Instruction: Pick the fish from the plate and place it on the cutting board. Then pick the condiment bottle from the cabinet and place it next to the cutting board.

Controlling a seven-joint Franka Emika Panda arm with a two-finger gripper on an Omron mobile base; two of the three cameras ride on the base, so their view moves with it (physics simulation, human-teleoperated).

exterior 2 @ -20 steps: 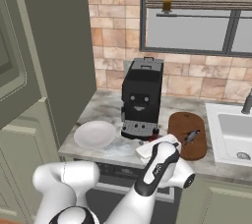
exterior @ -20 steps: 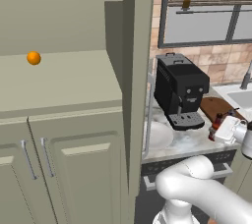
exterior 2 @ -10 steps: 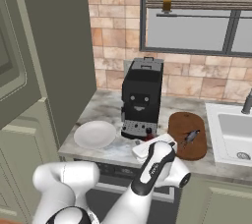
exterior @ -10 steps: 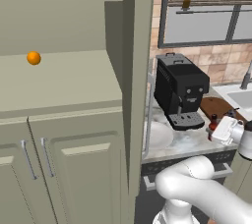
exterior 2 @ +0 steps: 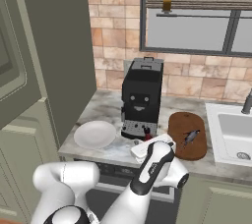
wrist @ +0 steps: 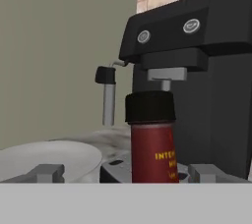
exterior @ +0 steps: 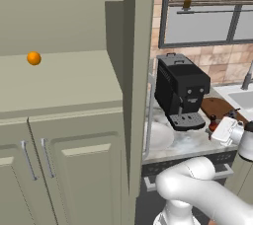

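1. The bottle (wrist: pixel 152 139) stands up straight on the counter (exterior 2: pixel 110 152), right in front of the coffee machine (exterior 2: pixel 141 98).
2. In the hand view the bottle is dark red with a black cap and yellow letters on its side.
3. The claw (wrist: pixel 125 173) is wide open. One grey finger (wrist: pixel 47 173) shows on each side of the bottle, and neither one touches it.
4. In the right base view the bottle (exterior 2: pixel 146 132) peeks out as a small red spot between the machine and the white hand.
5. In the left base view the bottle (exterior: pixel 213 123) is a small red spot just left of the hand, near the board (exterior: pixel 217 106).
6. The board (exterior 2: pixel 187 135) is brown and lies flat on the counter, to the right of the coffee machine.
7. The fish (exterior 2: pixel 190 137) lies on the board.
8. The plate (exterior 2: pixel 94 134) is white and sits on the counter, to the left of the coffee machine.
9. The cabinet (exterior: pixel 64 95) is pale green and stands at the left of the counter.
10. A small orange ball (exterior: pixel 33 58) sits on the cabinet shelf.
11. A sink (exterior 2: pixel 231 132) is to the right of the board.
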